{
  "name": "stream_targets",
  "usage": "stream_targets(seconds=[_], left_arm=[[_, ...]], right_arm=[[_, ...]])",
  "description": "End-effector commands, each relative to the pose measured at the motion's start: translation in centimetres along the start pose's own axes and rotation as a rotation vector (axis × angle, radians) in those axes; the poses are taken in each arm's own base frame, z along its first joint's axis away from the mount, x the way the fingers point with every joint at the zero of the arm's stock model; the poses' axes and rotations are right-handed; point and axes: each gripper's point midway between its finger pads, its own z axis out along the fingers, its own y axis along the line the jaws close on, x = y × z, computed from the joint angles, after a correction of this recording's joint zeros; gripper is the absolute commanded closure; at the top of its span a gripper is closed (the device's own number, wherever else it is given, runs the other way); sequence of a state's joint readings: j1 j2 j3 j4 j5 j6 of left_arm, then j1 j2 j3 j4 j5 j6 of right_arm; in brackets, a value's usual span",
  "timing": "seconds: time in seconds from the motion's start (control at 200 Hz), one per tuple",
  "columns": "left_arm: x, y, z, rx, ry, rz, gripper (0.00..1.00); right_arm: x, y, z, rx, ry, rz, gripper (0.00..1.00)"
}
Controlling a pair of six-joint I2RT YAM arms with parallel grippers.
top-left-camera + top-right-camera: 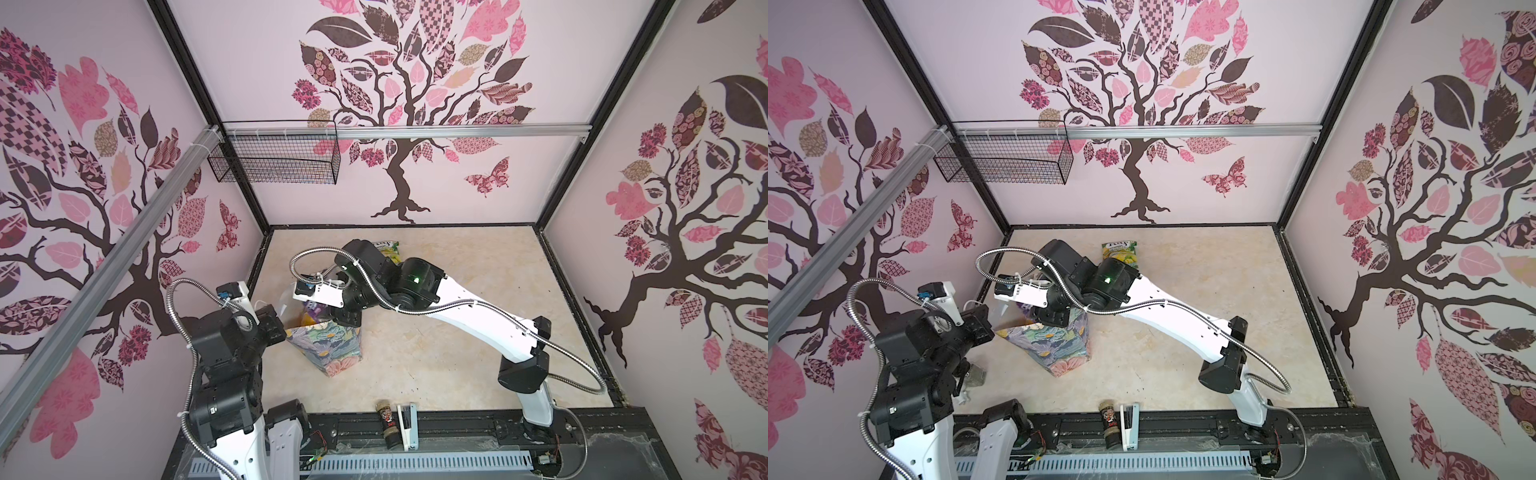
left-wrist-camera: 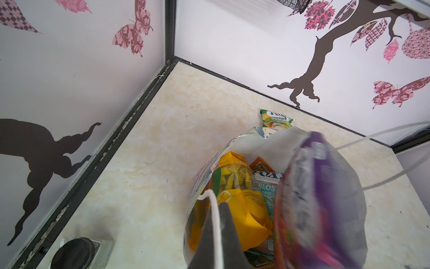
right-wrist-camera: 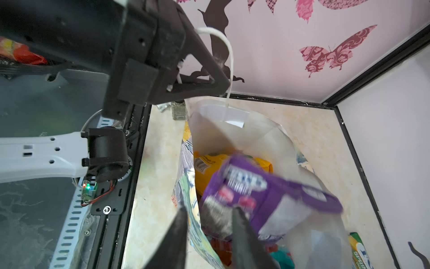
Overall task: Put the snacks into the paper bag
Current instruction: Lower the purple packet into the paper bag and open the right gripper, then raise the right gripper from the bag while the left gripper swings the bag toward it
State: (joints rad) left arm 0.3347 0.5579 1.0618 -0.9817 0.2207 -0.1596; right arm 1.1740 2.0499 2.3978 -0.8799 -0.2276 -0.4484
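Note:
The floral paper bag (image 1: pixel 328 349) (image 1: pixel 1054 349) stands open left of the table's middle. My left gripper (image 2: pixel 220 206) (image 1: pixel 282 320) is shut on its white cord handle (image 2: pixel 215 221) at the near rim. My right gripper (image 3: pixel 210 209) (image 1: pixel 345 320) hangs over the bag's mouth with its jaws apart. A blurred purple packet (image 3: pixel 256 186) (image 2: pixel 314 198) is loose just under them, inside the bag. Yellow (image 2: pixel 246 209), teal (image 2: pixel 267 186) and orange (image 2: pixel 260 165) snacks lie deeper in. One green-yellow packet (image 1: pixel 388 248) (image 1: pixel 1121 253) lies on the table behind the bag, partly hidden by the right arm.
A dark spice jar (image 1: pixel 386 424) and a white stapler (image 1: pixel 406 426) lie at the front edge. A small glass jar (image 2: pixel 79 253) (image 1: pixel 974 376) stands by the left wall near my left arm. A black wire basket (image 1: pixel 274 160) hangs on the back rail.

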Motion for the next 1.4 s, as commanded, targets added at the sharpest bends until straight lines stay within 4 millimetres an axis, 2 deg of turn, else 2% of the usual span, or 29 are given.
stream_targets(seconds=[0.0, 0.05, 0.14, 0.35, 0.435, 0.505, 0.61, 0.71, 0.73, 0.78, 0.825, 0.905, 0.95, 1.02, 1.12, 1.18, 1.235, 1.315, 1.395], left_arm=[[-0.3, 0.1, 0.0, -0.003, -0.024, 0.011, 1.00], [-0.3, 0.1, -0.1, -0.004, -0.026, 0.012, 1.00], [-0.3, 0.1, -0.2, -0.007, -0.026, 0.014, 1.00], [-0.3, 0.1, -0.3, -0.006, -0.030, 0.016, 1.00], [-0.3, 0.1, -0.3, -0.006, -0.032, 0.016, 1.00], [-0.4, 0.0, -0.4, -0.006, -0.039, 0.019, 1.00], [-0.8, -0.2, -0.5, 0.004, -0.044, 0.024, 1.00], [-2.7, -1.3, -2.2, 0.031, -0.067, 0.018, 0.84], [-3.2, -1.7, -2.7, 0.045, -0.076, 0.019, 0.77], [-4.4, -2.6, -4.0, 0.072, -0.107, 0.019, 0.53], [-5.5, -3.2, -5.4, 0.089, -0.140, 0.025, 0.40], [-6.6, -3.7, -7.2, 0.086, -0.161, 0.030, 0.37], [-6.9, -4.0, -7.7, 0.091, -0.152, 0.031, 0.35], [-7.3, -5.2, -8.2, 0.146, -0.121, 0.038, 0.35], [-8.0, -6.8, -9.0, 0.226, -0.104, 0.038, 0.34], [-8.5, -7.6, -9.8, 0.262, -0.121, 0.041, 0.35], [-8.5, -8.8, -10.2, 0.332, -0.110, 0.047, 0.42], [-7.6, -10.5, -9.6, 0.455, -0.022, 0.039, 0.46], [-6.7, -10.3, -8.2, 0.459, 0.047, 0.030, 0.49]], right_arm=[[-1.8, 0.8, 0.0, -0.042, -0.059, -0.001, 0.39], [-2.6, 0.3, -0.5, -0.016, -0.087, 0.029, 0.29], [-3.1, -1.1, -0.9, 0.061, -0.098, 0.059, 0.28], [-1.2, -3.8, -0.5, 0.152, -0.044, 0.165, 0.43], [-0.8, -6.0, -0.1, 0.215, -0.054, 0.247, 0.44], [0.0, -7.5, 0.1, 0.276, -0.034, 0.287, 0.38], [0.1, -8.9, -1.8, 0.354, -0.033, 0.341, 0.39], [-0.6, -9.1, -5.1, 0.409, -0.070, 0.358, 0.39], [-0.6, -9.0, -5.7, 0.419, -0.081, 0.359, 0.39], [-0.3, -9.0, -7.3, 0.455, -0.106, 0.363, 0.38], [0.1, -8.9, -8.7, 0.490, -0.144, 0.365, 0.36], [1.3, -8.9, -10.7, 0.538, -0.214, 0.393, 0.34], [2.2, -8.9, -11.0, 0.529, -0.237, 0.422, 0.32], [3.8, -9.0, -10.2, 0.496, -0.236, 0.468, 0.32], [5.3, -9.3, -8.0, 0.487, -0.196, 0.487, 0.30], [5.5, -9.4, -7.0, 0.477, -0.195, 0.486, 0.28], [5.4, -9.5, -6.0, 0.457, -0.205, 0.482, 0.26], [5.3, -9.9, -4.6, 0.441, -0.202, 0.479, 0.26], [5.5, -10.5, -3.4, 0.443, -0.186, 0.484, 0.28]])
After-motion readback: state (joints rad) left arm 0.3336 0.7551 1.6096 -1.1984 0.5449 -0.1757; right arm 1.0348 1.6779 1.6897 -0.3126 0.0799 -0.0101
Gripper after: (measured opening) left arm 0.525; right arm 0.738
